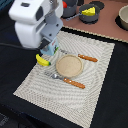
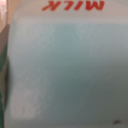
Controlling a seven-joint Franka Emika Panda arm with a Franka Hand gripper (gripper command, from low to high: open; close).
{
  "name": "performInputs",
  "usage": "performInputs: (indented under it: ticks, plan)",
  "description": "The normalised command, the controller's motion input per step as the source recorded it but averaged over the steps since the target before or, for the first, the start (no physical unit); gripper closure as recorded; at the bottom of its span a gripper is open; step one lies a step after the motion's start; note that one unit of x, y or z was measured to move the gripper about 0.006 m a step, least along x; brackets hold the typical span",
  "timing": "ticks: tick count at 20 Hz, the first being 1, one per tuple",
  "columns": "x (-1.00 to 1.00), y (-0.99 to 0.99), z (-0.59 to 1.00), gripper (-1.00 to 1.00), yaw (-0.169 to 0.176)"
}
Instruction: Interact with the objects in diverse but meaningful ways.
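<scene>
We read this as a staged tabletop test bench, a lab mock-up of a dining setting, not a real kitchen. A striped placemat [image 1: 75, 67] lies on a dark table [image 1: 112, 95]. Just beside the pincer [image 1: 48, 50] sit a round tan plate [image 1: 68, 65], plus an orange-handled knife [image 1: 84, 57] and fork [image 1: 70, 81]. Beyond the pincer, a cheese wedge [image 1: 89, 11] sits in a toy pan. The wrist view fills with a pale carton [image 2: 65, 70] lettered "MILK".

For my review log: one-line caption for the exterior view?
White robot gripper holding up pale-blue milk carton beside yellow banana and round tan plate.
</scene>
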Motion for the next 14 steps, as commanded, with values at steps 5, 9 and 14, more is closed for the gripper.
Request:
performInputs:
  ticks: [5,9,14]
  plan:
    - [0.67,0.74,0.01,1.00,0.000]
    - [0.64,0.75,0.00,1.00,0.000]
    - [0.61,0.73,0.00,1.00,0.000]
